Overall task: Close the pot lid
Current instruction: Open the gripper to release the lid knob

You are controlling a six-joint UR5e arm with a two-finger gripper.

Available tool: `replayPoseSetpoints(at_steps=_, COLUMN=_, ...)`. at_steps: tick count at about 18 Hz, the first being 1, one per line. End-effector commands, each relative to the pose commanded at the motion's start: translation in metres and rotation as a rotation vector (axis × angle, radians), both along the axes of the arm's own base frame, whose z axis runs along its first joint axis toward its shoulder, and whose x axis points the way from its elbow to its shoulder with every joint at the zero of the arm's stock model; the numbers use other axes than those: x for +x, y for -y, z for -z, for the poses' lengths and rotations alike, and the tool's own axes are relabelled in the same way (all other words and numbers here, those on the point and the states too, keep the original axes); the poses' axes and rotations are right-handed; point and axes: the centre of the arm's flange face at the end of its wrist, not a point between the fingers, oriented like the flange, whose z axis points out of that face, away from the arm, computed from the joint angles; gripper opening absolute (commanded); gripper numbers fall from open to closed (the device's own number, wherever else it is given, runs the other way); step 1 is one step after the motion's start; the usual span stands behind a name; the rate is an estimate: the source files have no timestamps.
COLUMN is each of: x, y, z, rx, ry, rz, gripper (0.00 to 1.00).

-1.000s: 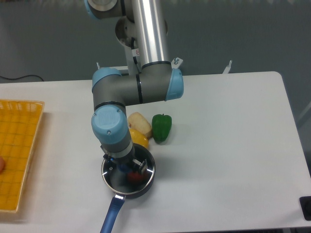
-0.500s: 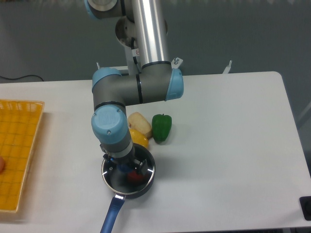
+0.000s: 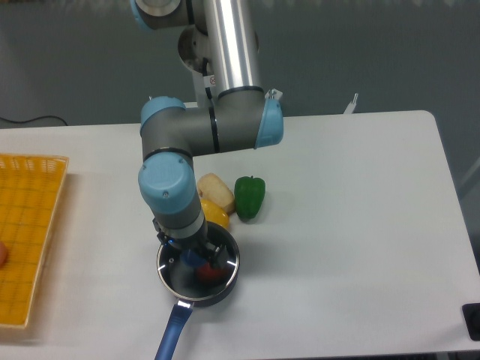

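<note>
Now, by item:
Pot (image 3: pixel 196 287): near the front edge of the white surface (image 3: pixel 345 225), blue handle (image 3: pixel 172 334) pointing toward the front; dark wall visible at the back.
Lid (image 3: pixel 229 264): lying flat on the pot, silvery rim matching the pot's rim all round; something red (image 3: pixel 208 273) seen through the glass.
Knob (image 3: pixel 193 259): blue, at the lid's centre, partly hidden by the fingers.
Pincer (image 3: pixel 196 256): pointing straight down over the lid's centre, fingers either side of the knob; open, not gripping the knob.
Arm (image 3: pixel 171 196): grey with light blue joints, wrist directly above the pot, hiding the rear part of the lid.
Yellow item (image 3: pixel 216 216): just behind the pot, partly under the wrist.
Pale item (image 3: pixel 216 190): touching the yellow one, behind it.
Green pepper (image 3: pixel 249 197): lying on its side, just beside the pale item on the right, apart from the pot.
Yellow basket (image 3: pixel 30 232): at the left edge of the surface, well apart from the pot.
Dark object (image 3: pixel 472 320): at the front right corner, cut off by the frame.
</note>
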Motion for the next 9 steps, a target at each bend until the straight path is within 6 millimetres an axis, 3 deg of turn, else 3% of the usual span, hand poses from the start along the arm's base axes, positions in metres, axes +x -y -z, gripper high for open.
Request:
replayPoseSetpoints(at_steps=5, x=0.005, y=0.016, z=-0.011, rx=0.004, ry=-0.002, rz=0.003, gripper=1.0)
replayPoseSetpoints(at_steps=9, x=-0.015, y=0.035, z=-0.024, rx=0.008, ry=-0.003, rz=0.035, gripper=1.0)
